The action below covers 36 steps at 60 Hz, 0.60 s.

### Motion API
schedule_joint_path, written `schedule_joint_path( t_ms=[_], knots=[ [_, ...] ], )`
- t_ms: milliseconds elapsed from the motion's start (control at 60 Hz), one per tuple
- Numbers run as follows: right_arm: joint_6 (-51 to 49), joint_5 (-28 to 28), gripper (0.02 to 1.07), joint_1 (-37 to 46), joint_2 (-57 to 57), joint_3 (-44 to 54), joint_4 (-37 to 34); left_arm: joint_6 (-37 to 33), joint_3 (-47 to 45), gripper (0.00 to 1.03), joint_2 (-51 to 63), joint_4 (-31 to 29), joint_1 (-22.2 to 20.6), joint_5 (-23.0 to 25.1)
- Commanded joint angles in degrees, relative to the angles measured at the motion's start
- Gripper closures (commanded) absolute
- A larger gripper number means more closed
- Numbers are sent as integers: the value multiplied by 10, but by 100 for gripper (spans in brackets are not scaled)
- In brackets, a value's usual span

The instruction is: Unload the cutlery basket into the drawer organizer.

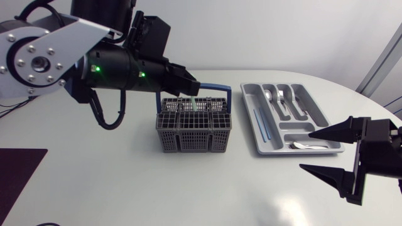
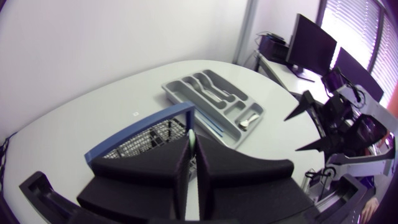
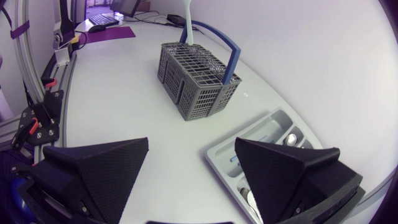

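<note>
— What does the left arm point(image 1: 56, 53) look like?
— It has a silver-grey link with a round hub ringed by screws point(image 1: 17, 62). Next comes a black joint with two green lights point(image 1: 96, 68) and a looping black cable point(image 1: 100, 119).
— And the grippers?
— The left gripper point(image 1: 193, 88) and right gripper point(image 1: 306, 152) are both matte black, with broad wedge fingers point(image 3: 93, 174) that are finely grained.
</note>
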State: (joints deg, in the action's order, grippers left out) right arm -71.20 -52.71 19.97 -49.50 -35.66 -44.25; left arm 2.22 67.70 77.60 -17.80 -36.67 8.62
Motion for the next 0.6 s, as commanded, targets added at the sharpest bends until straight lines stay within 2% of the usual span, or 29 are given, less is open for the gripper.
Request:
schedule_joint_path(
  t_ms=[0,67,133,217,367,583],
  knots=[
    [-15,-8,7,-9,-3,-28,-23,-42,23,100,0,-15,-6,47],
    [-18,-6,7,-19,-14,-44,-42,-70,37,100,14,-23,-2,83],
    [-37,-7,7,-30,-39,-68,-78,-116,59,100,43,-46,-2,147],
    [-46,-10,7,-46,-61,-85,-98,-172,64,100,57,-51,-8,177],
    [-40,-16,7,-83,-95,-108,-103,-251,60,100,77,-50,-44,213],
    [-3,-31,7,-140,-125,-123,-80,-296,71,100,116,-63,-57,295]
  ],
)
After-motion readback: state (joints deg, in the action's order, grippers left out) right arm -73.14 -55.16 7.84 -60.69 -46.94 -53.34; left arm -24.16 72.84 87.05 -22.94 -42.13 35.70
